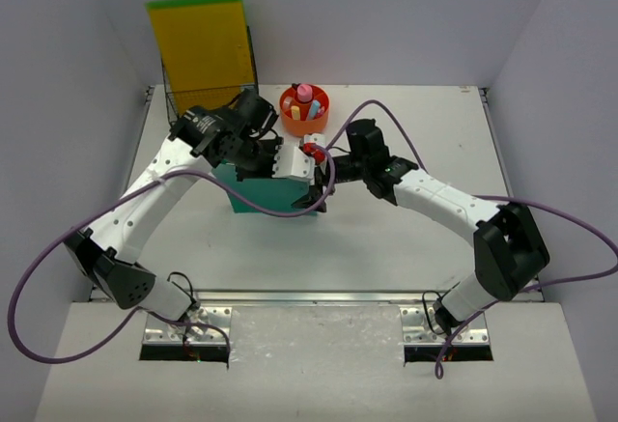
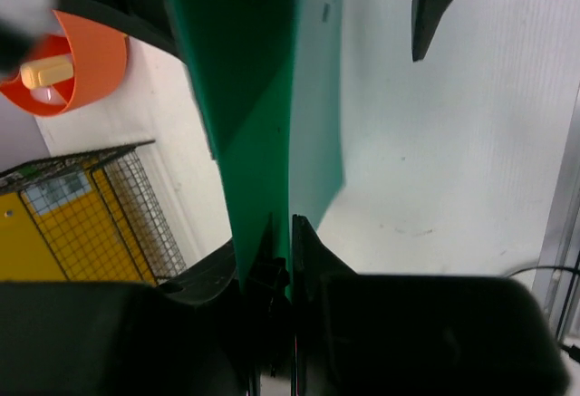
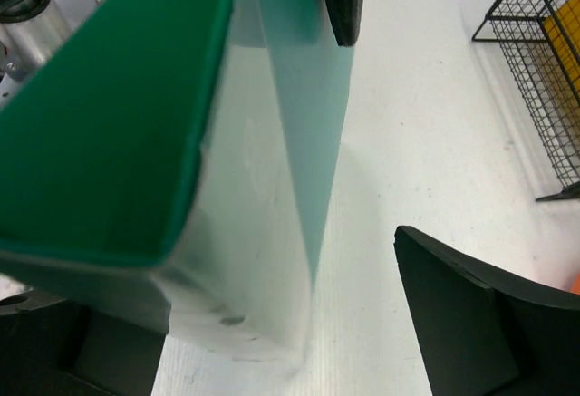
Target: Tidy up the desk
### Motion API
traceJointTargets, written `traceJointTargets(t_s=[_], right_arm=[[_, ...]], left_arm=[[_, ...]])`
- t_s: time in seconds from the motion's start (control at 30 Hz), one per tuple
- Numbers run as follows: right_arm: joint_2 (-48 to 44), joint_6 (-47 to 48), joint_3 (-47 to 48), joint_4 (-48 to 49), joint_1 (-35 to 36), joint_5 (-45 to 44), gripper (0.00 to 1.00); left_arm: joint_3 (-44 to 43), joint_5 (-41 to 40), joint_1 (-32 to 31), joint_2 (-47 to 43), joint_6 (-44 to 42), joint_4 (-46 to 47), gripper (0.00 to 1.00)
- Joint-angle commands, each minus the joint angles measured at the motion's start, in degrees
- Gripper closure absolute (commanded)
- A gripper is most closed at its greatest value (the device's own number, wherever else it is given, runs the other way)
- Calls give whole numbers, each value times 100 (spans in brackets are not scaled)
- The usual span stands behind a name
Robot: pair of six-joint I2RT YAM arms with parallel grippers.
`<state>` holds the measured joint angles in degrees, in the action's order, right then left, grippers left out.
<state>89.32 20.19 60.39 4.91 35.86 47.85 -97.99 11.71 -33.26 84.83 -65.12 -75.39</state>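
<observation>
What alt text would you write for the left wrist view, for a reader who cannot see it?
The left end effector pinches the edge of an upright green folder above the white desk. An orange bowl and a wire basket with yellow folders sit at left.

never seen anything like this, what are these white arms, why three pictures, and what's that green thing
These are two robot arms bolted to the near edge of a white desk. One picture looks down from above; the other two come from cameras on each wrist. The green thing is a green folder, pinched by the left gripper. The right gripper stands open beside it. At the back are an orange cup of small items and a wire rack holding a yellow folder.
</observation>
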Motion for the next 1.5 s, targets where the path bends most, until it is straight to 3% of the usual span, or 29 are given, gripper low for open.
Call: traceJointTargets(t_s=[0.0, 0.17, 0.23, 0.4, 0.73, 0.83, 1.03, 1.47], right_arm=[[-275, -839, -109, 634, 61, -326, 1], [-302, -1949, -307, 1367, -260, -381, 1], [-199, -2951, -307, 1649, -556, -329, 1], [185, -4326, -69, 2142, -1357, -147, 1], [456, -4605, 140, 2331, -1520, 99, 1], [504, -4706, 149, 2415, -1520, 123, 1], [575, -4870, 137, 2538, -1520, 166, 1], [276, -4700, -211, 2521, -1532, 46, 1]], left_arm=[[0, -432, -47, -503, -379, -11, 100], [-525, -877, -49, -660, -213, -11, 100], [-742, -1124, -46, -681, -174, -16, 100], [-1366, -1765, -49, -731, -261, -11, 100], [-1976, -2958, 294, -602, -997, 205, 100], [-2116, -2745, 1104, -464, -1336, 335, 100], [-1613, -2413, 2014, -336, -1887, 1411, 100], [-2074, -1649, 2256, 756, -1742, 1859, 100]])
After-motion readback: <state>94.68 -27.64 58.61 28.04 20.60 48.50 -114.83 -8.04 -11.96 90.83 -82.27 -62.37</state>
